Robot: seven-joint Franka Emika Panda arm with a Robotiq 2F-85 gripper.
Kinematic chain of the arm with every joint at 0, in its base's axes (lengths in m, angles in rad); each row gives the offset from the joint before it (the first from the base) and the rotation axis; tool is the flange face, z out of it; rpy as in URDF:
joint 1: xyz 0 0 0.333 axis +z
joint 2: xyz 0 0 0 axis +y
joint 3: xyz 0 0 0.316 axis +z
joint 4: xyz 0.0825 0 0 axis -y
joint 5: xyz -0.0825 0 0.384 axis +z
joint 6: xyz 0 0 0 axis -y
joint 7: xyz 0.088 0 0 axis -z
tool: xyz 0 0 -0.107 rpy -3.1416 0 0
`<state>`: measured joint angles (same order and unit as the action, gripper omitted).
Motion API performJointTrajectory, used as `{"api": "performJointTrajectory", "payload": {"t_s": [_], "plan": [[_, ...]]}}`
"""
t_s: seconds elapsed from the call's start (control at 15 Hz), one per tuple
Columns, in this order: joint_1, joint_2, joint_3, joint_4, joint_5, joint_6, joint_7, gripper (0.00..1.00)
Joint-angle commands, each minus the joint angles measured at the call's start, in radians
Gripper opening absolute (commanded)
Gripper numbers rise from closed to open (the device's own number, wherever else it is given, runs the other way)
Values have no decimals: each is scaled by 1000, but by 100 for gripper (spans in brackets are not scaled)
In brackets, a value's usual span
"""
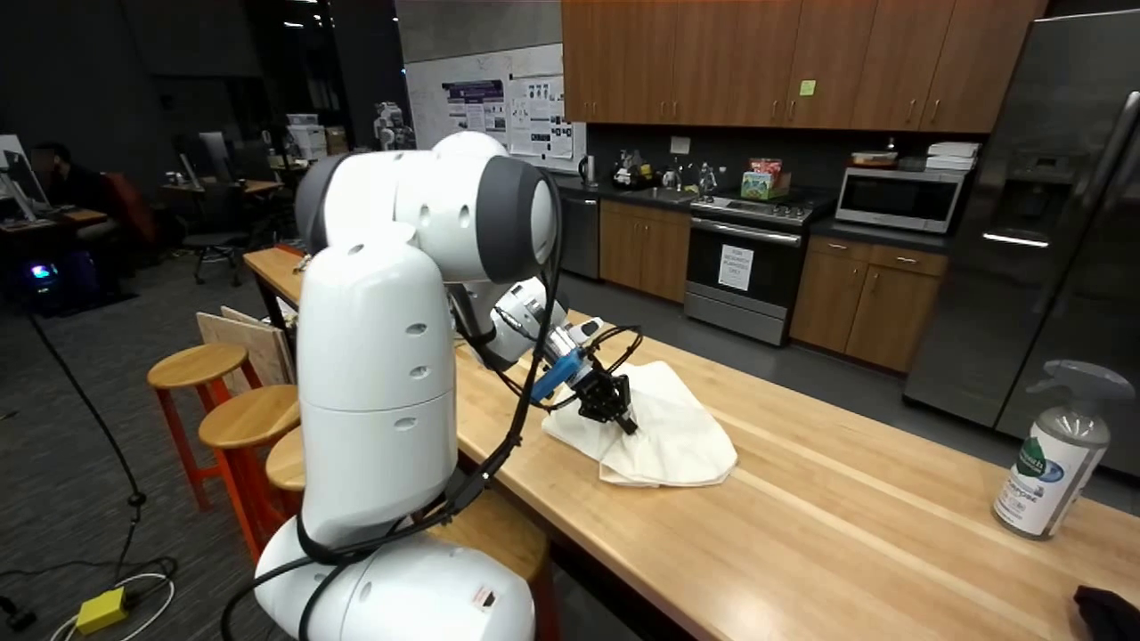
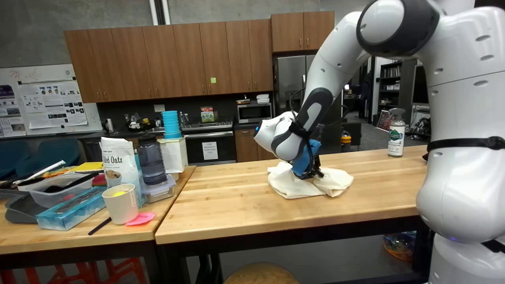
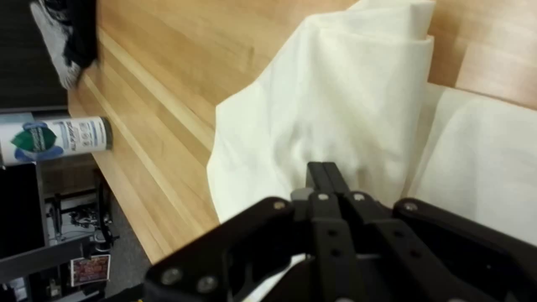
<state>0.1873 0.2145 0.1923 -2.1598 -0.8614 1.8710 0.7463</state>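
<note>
a long wooden worktop (image 1: 855, 516) shows in both exterior views, with a neighbouring worktop (image 2: 163, 206) beside it. on the long one lies the cream cloth (image 1: 684, 436). the handling of it looks partway: layers are doubled over, yet creases and uneven edges leave it neither flat nor neatly squared. the gripper (image 3: 323, 170) has its fingers together, tips touching the fabric; whether a pinch of it sits between them i cannot tell. well apart, a spray bottle (image 2: 396, 138) stands upright, its fill level unclear. on the neighbouring worktop, a pale mug (image 2: 123, 211) holds something yellow (image 2: 119, 193).
</note>
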Motion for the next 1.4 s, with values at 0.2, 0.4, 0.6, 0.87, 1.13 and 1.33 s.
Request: {"api": "performJointTrajectory", "payload": {"t_s": [0.2,0.4,0.6,0.87,1.13,1.33], "plan": [[82,367,-31,449,0,-24,-222,32],[122,485,-58,638,-13,-53,-340,40],[139,442,-76,615,1,-60,-341,28],[150,479,-85,682,-5,-81,-371,43],[151,480,-85,683,-5,-81,-371,43],[151,480,-85,683,-5,-81,-371,43]]}}
